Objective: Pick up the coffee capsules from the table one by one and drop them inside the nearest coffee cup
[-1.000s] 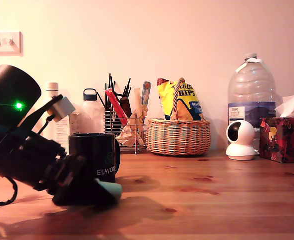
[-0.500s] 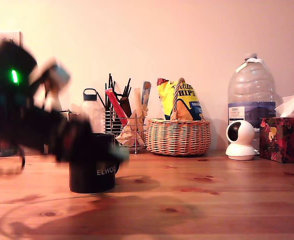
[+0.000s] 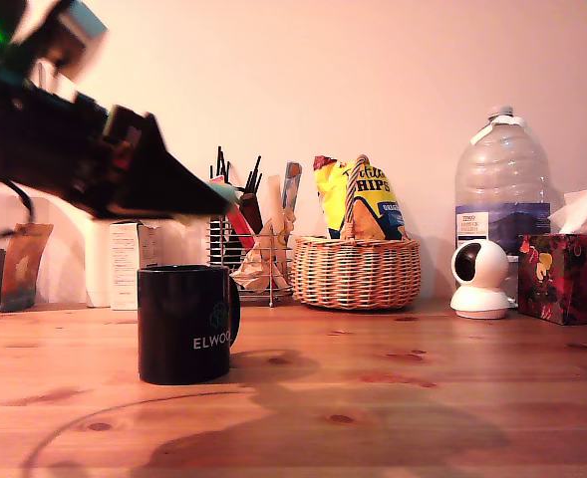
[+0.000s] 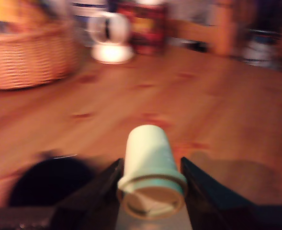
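My tool (image 4: pixel 152 184) is pinching one mint-green coffee capsule (image 4: pixel 150 163) between its two dark fingers (image 4: pixel 102 187), wide rim toward the wrist. In the exterior view the tool (image 3: pixel 218 199) is raised off the bench (image 3: pixel 423 398), its tip above the black coffee cup (image 3: pixel 185 324) and just over the cup's right edge. The cup stands upright on the bench at the exterior view's left, nearer than the wicker basket (image 3: pixel 358 271).

The mug (image 3: pixel 184 324) reads "ELWOO" in white; the yellow bag (image 3: pixel 369 202) in the basket (image 3: pixel 358 272) reads "HIPS".
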Action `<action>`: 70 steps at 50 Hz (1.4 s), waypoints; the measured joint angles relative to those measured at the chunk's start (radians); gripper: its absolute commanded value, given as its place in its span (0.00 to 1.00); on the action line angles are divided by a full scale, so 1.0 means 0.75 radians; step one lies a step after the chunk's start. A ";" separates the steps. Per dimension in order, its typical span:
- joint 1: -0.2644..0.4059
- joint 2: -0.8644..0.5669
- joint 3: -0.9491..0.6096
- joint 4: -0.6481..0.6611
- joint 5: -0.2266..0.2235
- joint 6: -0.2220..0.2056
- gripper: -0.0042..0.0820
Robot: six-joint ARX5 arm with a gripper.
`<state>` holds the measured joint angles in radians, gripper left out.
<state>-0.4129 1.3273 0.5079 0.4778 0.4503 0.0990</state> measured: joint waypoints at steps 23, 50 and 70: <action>0.046 0.002 0.390 -0.627 -0.122 -0.058 0.31; 0.047 0.290 0.710 -1.014 -0.160 -0.059 0.31; 0.047 0.363 0.805 -1.172 -0.171 -0.058 0.31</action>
<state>-0.3779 1.5997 1.1114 -0.4015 0.3218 0.0551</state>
